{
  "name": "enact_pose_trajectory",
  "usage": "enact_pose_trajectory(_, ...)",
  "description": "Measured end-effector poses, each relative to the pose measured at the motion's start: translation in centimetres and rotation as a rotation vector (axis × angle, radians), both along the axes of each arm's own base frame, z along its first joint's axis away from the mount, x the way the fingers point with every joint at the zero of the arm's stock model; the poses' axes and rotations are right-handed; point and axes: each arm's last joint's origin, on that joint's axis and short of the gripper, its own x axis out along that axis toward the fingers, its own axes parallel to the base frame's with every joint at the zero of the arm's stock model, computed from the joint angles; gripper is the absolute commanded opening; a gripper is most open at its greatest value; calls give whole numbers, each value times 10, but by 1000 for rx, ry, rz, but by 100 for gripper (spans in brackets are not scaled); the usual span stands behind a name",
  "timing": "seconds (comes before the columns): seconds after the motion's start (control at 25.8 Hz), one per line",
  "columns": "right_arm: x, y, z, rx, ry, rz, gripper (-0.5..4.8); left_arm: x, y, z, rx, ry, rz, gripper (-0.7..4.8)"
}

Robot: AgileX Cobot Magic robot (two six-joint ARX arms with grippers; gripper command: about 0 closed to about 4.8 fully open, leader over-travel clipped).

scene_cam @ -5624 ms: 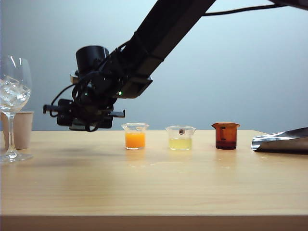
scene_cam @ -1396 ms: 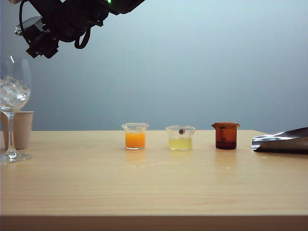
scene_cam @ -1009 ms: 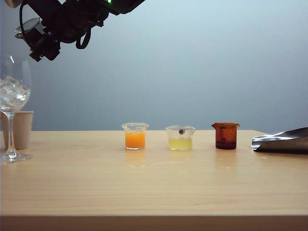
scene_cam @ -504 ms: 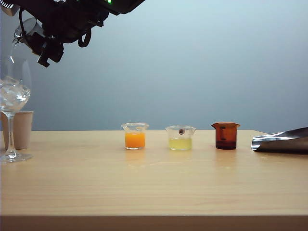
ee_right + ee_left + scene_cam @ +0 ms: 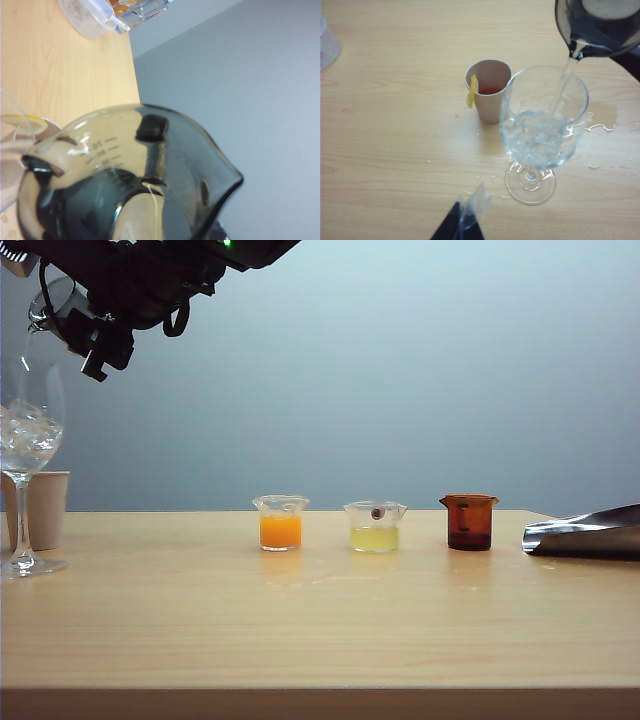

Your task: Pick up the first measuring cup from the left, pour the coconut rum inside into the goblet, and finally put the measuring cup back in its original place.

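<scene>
The right claw is clamped on the smoky dark-grey translucent measuring cup, tipped high at far left — clear rum streams into the tall clear stemmed goblet on the bench. Left claw: shut.

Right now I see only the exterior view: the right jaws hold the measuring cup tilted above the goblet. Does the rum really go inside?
Observer: Yes. In the left wrist view a thin stream of coconut rum falls from the spout of the measuring cup into the bowl of the goblet.
Operator: Is the table dry there?
Observer: No, small puddles lie on the table beside the goblet's foot.
Operator: Where are the left jaws?
Observer: Only their tip shows, at the edge of the left wrist view near the goblet's foot. They are shut.
</scene>
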Motion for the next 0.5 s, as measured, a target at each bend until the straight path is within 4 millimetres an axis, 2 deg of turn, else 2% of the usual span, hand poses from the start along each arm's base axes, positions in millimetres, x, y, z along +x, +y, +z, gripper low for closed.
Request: enact_pose_trajectory(0.5, -1, 1, 0, -46, -63, 10, 165, 0, 0, 0, 0, 0, 0, 4)
